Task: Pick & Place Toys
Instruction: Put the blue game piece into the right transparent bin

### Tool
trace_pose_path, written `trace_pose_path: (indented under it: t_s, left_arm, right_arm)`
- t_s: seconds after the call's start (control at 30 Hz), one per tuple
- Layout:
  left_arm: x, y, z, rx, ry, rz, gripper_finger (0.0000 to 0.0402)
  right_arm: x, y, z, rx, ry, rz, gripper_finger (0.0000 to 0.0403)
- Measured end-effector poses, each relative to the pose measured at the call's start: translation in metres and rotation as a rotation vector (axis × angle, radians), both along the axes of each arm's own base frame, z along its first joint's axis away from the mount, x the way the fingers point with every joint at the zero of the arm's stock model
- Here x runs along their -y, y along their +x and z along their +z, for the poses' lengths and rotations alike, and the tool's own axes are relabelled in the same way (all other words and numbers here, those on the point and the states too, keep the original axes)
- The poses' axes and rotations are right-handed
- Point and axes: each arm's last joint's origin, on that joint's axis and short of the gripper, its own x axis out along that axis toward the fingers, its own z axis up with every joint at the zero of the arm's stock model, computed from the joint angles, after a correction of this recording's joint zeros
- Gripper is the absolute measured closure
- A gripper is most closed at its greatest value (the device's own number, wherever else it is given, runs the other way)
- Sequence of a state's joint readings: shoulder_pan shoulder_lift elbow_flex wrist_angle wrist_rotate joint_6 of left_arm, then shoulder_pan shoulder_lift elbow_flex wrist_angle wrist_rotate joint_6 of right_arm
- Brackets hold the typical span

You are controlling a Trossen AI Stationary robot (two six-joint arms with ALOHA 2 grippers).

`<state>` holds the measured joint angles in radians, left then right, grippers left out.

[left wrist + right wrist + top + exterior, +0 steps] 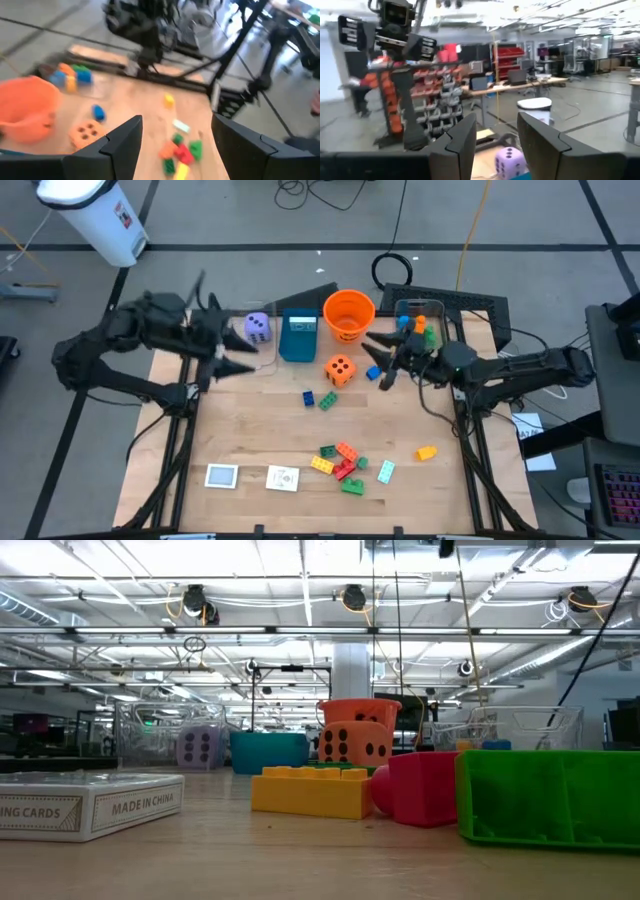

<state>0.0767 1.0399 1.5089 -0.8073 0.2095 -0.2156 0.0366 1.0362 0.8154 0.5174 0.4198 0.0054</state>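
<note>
- I see the left gripper (232, 356) raised at the table's left edge near the purple die (257, 327), fingers (122, 145) apart and empty.
- My right gripper (380, 360) hangs beside the orange bucket (349, 314), high above the table; fingers (455, 145) apart, nothing between them.
- Orange die (340, 370) sits before the bucket.
- Brick pile (342, 465) and two white cards (252, 476) lie along the near edge.

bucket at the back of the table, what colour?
Orange bucket; clearest in the high view.
</note>
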Motion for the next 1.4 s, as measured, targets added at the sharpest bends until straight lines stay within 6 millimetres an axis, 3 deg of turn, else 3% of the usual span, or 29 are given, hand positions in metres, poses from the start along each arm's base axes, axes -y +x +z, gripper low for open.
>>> trace_pose_path:
  t_s: [0.2, 0.4, 0.57, 0.8, 1.07, 1.23, 1.4]
  left_arm:
    - [0.018, 0.018, -0.035, -0.090, -0.042, -0.087, 0.0156]
    - [0.031, 0.033, -0.065, -0.092, -0.084, -0.134, 0.0156]
    - [0.036, 0.038, -0.081, -0.128, -0.124, -0.135, 0.0156]
    - [0.037, 0.039, -0.081, -0.116, -0.135, -0.128, 0.0156]
    - [0.040, 0.040, -0.078, -0.081, -0.143, -0.141, 0.0156]
    - [0.044, 0.039, -0.079, -0.103, -0.141, -0.166, 0.0156]
    - [0.045, 0.038, -0.081, -0.118, -0.110, -0.170, 0.0156]
  right_arm:
    - [-0.033, 0.029, 0.019, -0.200, -0.024, 0.123, 0.0269]
    - [-0.072, 0.046, 0.010, -0.582, -0.013, 0.238, 0.0270]
    - [-0.094, 0.048, -0.008, -0.816, 0.093, 0.356, 0.0270]
    - [-0.098, 0.034, -0.030, -1.068, 0.252, 0.390, 0.0272]
    - [-0.096, 0.029, -0.035, -1.158, 0.156, 0.405, 0.0273]
    - [-0.098, 0.038, -0.028, -1.055, 0.103, 0.446, 0.0273]
    - [-0.088, 0.048, -0.021, -0.945, 0.110, 0.375, 0.0273]
